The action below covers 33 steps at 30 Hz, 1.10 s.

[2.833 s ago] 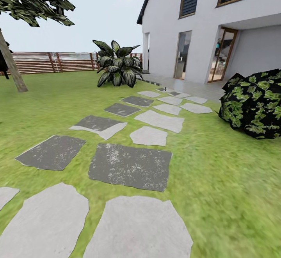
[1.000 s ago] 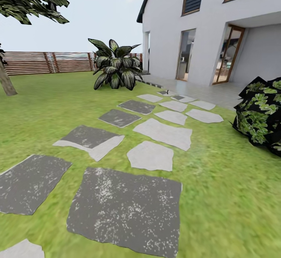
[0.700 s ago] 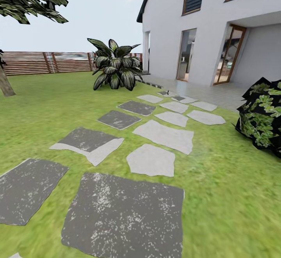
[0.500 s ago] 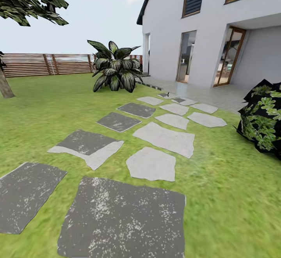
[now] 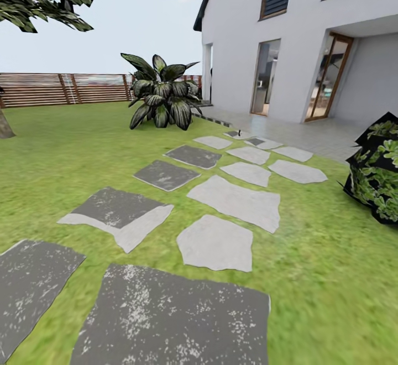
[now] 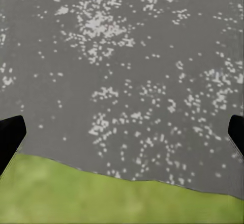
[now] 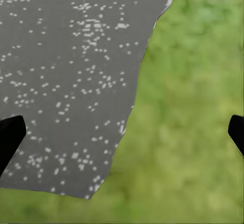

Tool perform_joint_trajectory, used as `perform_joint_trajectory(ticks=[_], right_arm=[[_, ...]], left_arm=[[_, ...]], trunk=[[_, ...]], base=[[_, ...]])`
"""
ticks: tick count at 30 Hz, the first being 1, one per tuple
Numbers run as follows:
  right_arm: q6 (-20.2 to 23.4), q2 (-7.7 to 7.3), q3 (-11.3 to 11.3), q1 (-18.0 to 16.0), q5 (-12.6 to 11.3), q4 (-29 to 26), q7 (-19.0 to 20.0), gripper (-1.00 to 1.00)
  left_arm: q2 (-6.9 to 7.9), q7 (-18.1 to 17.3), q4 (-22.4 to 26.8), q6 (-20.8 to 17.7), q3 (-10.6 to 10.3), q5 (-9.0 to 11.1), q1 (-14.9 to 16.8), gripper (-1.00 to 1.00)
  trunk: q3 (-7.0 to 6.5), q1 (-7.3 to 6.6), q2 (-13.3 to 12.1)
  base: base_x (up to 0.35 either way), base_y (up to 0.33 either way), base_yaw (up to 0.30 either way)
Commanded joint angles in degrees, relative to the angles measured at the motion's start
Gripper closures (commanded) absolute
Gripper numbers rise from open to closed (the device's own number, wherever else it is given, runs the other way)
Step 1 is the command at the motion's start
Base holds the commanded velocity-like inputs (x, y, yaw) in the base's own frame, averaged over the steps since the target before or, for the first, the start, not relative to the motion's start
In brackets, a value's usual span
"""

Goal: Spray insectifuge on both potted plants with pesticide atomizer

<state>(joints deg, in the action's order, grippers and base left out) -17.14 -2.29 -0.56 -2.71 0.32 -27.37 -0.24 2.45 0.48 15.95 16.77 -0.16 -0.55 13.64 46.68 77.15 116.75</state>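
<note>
The garden lawn (image 5: pixel 66 149) carried about twelve stepping stones (image 5: pixel 235 199), one broad-leaved shrub (image 5: pixel 161 93) and one slatted fence (image 5: pixel 66 88). Left end effector (image 6: pixel 122 132) and right end effector (image 7: pixel 122 132) both stood wide open, empty, over a dark stone (image 6: pixel 127 71).

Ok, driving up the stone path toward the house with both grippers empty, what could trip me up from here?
The stepping stones are irregular with grass gaps, so the wheels might jolt between them. The dark bush sits close on the right; drifting that way could brush it. This path leads to the house patio, and a small dark object, likely the sprayer, stands on a far stone ahead. Both the left gripper and right gripper hang open over the ground.
</note>
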Motion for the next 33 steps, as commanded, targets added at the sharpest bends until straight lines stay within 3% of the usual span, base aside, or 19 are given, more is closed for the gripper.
perform_joint_trajectory(ticks=[1,33], right_arm=[[-0.2,0.01,-0.1,0.0,0.1,0.0,0.0,-1.0],[-0.2,0.01,-0.1,0.0,0.0,0.0,0.0,-1.0]], left_arm=[[0.01,0.0,0.0,0.2,0.0,-0.1,0.0,-1.0],[0.01,0.0,0.0,0.2,-0.1,-0.1,0.0,-1.0]], trunk=[[0.05,0.03,0.0],[0.05,0.03,0.0]], base=[[0.338,0.0,0.0],[0.338,0.0,0.0]])
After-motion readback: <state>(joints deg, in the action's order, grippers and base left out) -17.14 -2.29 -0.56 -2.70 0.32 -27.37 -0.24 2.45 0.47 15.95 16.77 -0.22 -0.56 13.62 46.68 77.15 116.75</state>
